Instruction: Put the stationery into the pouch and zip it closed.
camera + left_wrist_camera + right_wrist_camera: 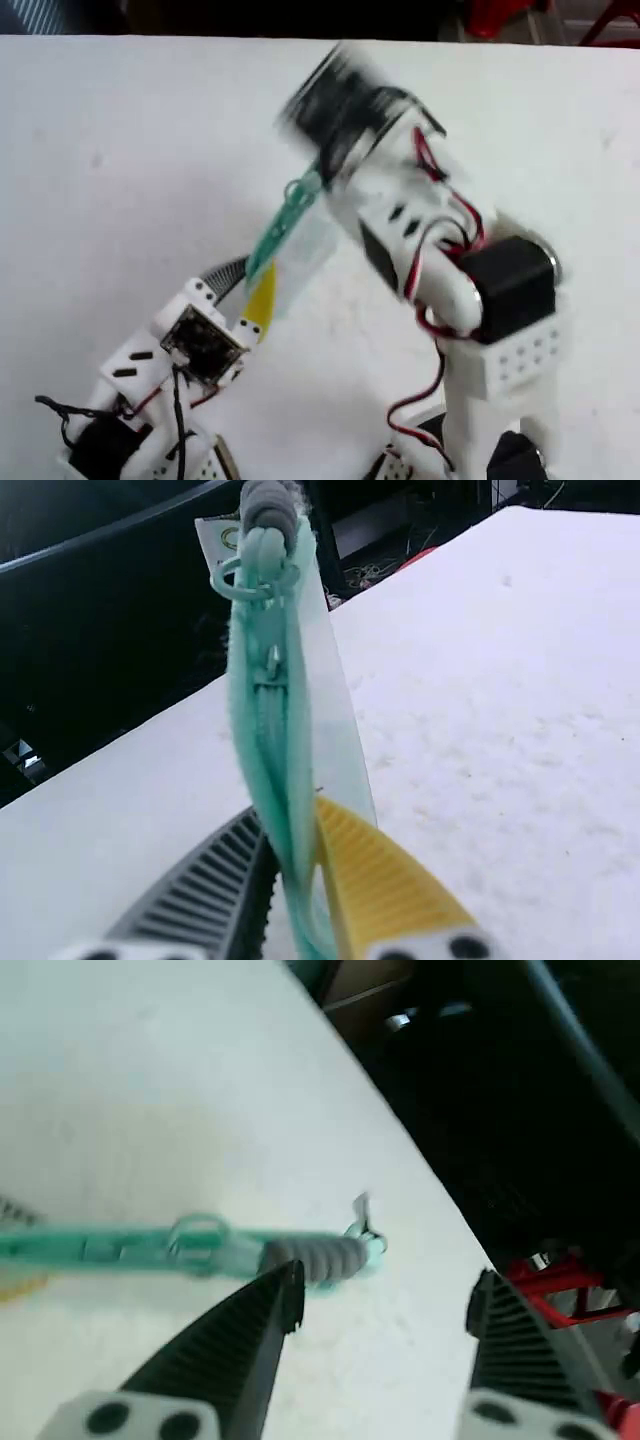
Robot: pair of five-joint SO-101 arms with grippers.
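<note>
A white table [120, 150] runs back to a dark room edge, with a red frame [560, 1280] beyond it on the far right. Mid-table, the translucent pouch [285, 225] stands on edge, its teal zip slanting from near left to far right. I cannot tell whether any stationery is inside, or how much of the zip is closed.

The left gripper [245, 285] pinches the pouch's near end between its grey and yellow fingers. At the far end sits a grey ribbed tab [315, 1257], with a ring pull [195, 1230] just beside it.

The right gripper [388, 1285] hangs there with its jaws wide apart. One fingertip touches or nearly touches the tab, which looks off-centre, so closing now would likely miss or flick it aside. A pull along the zip could also drag the pouch out of that single pinch, or twist it flat.
</note>
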